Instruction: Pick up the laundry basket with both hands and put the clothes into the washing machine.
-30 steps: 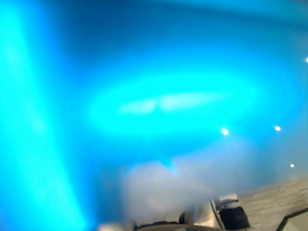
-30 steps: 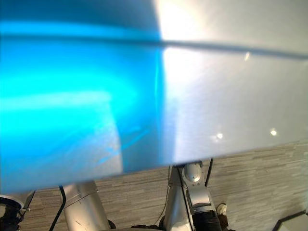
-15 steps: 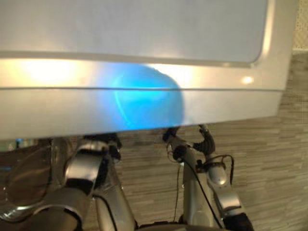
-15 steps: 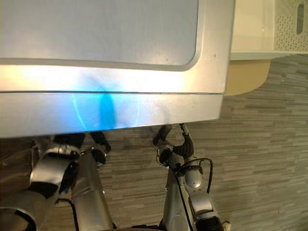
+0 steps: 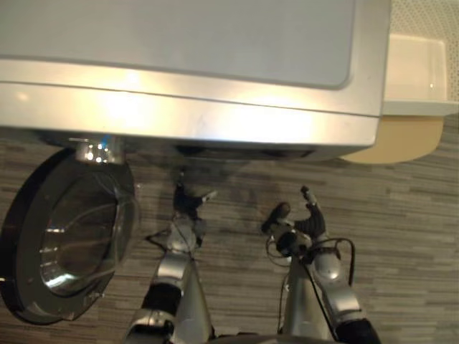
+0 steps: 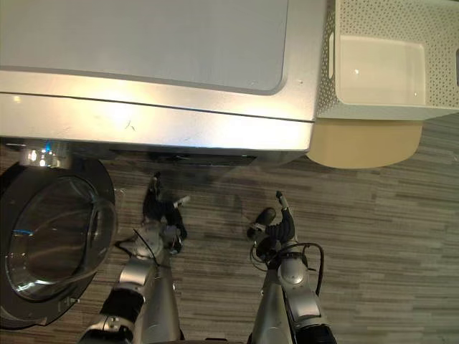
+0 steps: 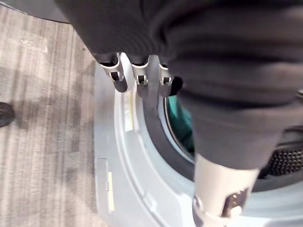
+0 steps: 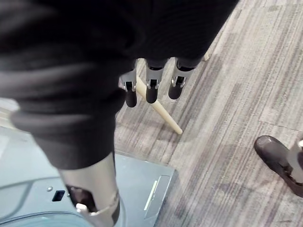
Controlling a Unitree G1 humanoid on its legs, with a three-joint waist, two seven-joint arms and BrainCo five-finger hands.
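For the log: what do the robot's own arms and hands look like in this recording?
The left arm and right arm are rounded silver-grey shells. The left hand and right hand have silver fingers with dark tips, and a dark ribbed cover wraps each wrist and hand back.

Washing machine [image 6: 158, 122]: smooth silver-grey casing, glossy, with strong glare along the front edge. Its door [image 6: 50, 244] is clear shiny glass in a dark ring. Laundry basket [image 6: 373, 18]: cream perforated plastic, smooth inside; floor [image 6: 373, 236]: matt wood-grain planks.
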